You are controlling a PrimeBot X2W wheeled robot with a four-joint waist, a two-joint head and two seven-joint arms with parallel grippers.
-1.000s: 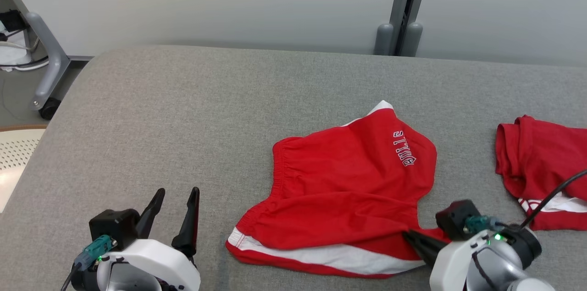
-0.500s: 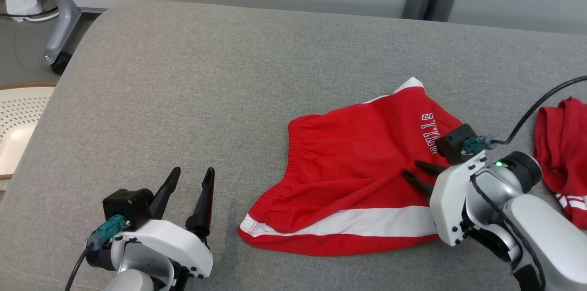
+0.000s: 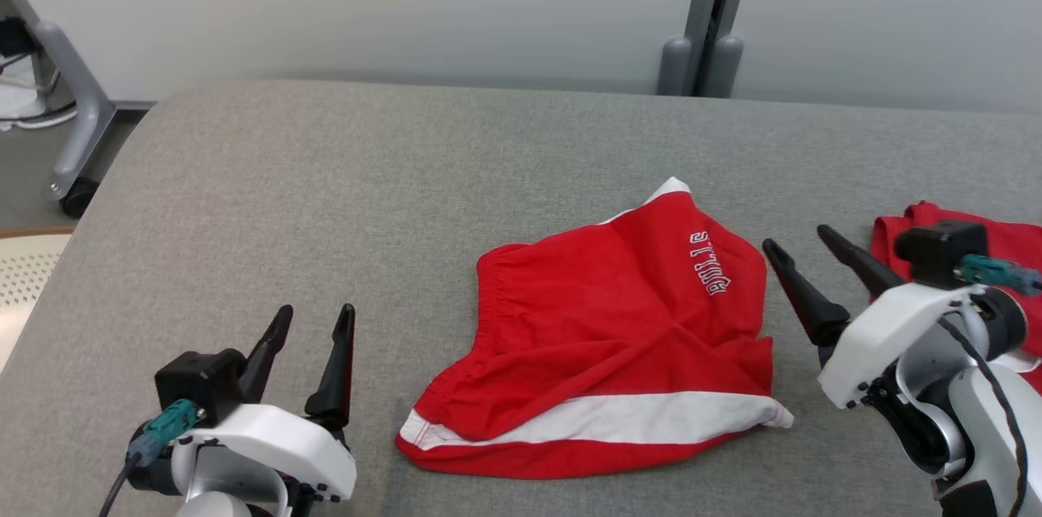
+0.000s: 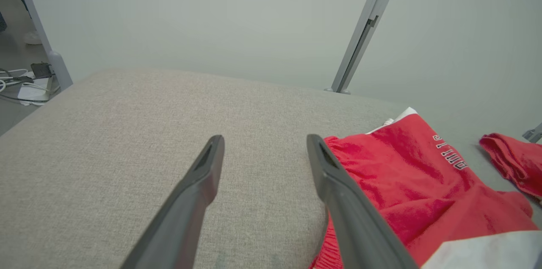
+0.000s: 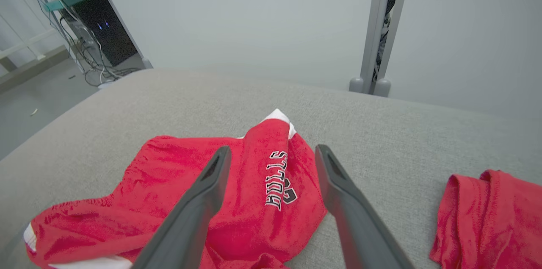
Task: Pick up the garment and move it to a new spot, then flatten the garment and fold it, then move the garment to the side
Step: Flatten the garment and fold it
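The garment (image 3: 602, 338), red shorts with a white stripe along the hem and "BULLS" lettering, lies loosely folded on the grey fabric table (image 3: 326, 175). My right gripper (image 3: 796, 237) hovers open just right of the shorts, holding nothing. In the right wrist view its fingers (image 5: 273, 148) point over the lettered leg of the garment (image 5: 169, 184). My left gripper (image 3: 317, 309) stands open and empty to the left of the waistband. The left wrist view has those fingers (image 4: 265, 137) over bare fabric, with the garment (image 4: 402, 176) to their right.
A second red garment (image 3: 1009, 248) lies folded at the table's right edge, partly behind my right wrist; it also shows as red cloth (image 5: 487, 214). A grey post (image 3: 700, 53) stands behind the table. A wheeled grey frame (image 3: 73, 134) stands off the left edge.
My right gripper has let go of the shorts' lower right corner, opened, and drawn back to the right of them. The head camera swung meanwhile. My left gripper has stayed put.
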